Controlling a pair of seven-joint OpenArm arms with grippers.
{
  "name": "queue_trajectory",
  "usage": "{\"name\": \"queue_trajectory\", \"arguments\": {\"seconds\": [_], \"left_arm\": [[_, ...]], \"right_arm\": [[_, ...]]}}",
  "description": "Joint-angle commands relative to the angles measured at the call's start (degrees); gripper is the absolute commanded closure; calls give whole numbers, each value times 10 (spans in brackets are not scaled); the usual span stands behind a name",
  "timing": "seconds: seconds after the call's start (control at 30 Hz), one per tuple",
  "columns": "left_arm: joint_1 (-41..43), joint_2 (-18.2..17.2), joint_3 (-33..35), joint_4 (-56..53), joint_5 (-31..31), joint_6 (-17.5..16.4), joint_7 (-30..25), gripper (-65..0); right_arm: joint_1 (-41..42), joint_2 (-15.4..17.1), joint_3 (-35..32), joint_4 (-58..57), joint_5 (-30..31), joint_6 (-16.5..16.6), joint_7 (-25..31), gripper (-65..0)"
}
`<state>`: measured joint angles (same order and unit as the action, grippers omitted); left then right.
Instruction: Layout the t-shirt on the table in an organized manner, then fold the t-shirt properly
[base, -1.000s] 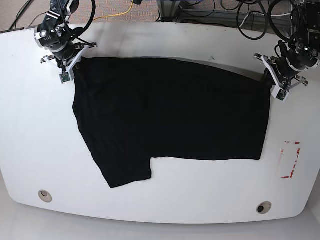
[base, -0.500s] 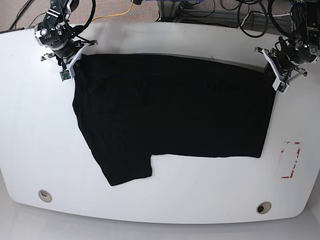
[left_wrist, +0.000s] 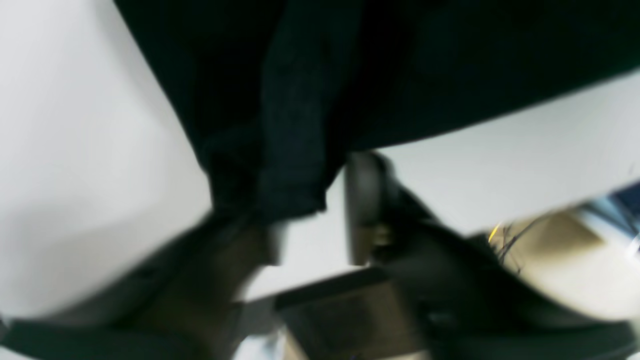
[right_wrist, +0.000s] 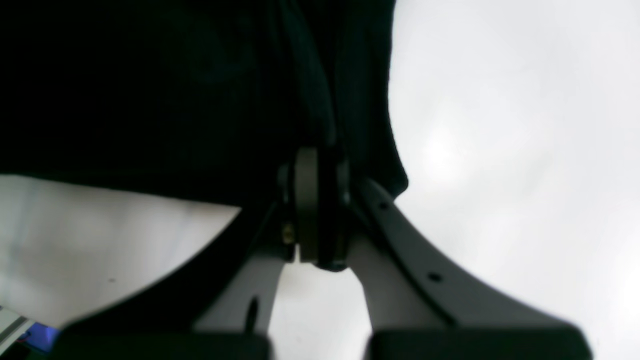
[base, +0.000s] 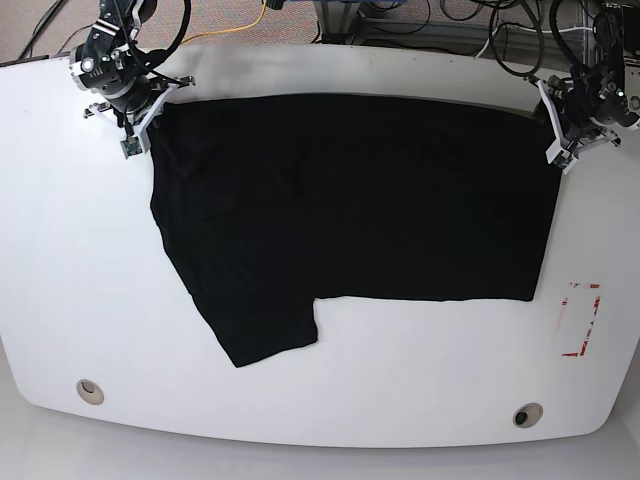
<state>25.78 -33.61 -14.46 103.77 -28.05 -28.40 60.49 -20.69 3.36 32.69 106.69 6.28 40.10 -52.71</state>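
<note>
Left gripper blurred, jaws apart at t-shirt corner; right gripper clamped on hem; print hidden.

No readable text, labels or numbers on t-shirt or table.

My right gripper is showing straight black finger arms dotted with small screw holes, ending in grey pads. My left gripper is wearing white brackets over a black body, black cables trailing toward twelve o'clock.
</note>
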Motion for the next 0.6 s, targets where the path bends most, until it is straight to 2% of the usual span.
{"name": "queue_trajectory", "arguments": {"seconds": [0.0, 0.1, 0.37, 0.57], "left_arm": [[-2, -16, -15, 11, 1, 1, -6, -389], [-1, -16, -44, 16, 1, -1, -5, -431], [-9, -34, -106, 13, 1, -1, -5, -460], [-68, -34, -128, 13, 1, -1, -6, -463]], "right_arm": [[2, 5, 3, 8, 4, -1, 8, -2], [2, 5, 3, 8, 5, -1, 8, -2], [2, 5, 3, 10, 5, -1, 8, -2], [2, 5, 3, 10, 5, -1, 9, -2]]}}
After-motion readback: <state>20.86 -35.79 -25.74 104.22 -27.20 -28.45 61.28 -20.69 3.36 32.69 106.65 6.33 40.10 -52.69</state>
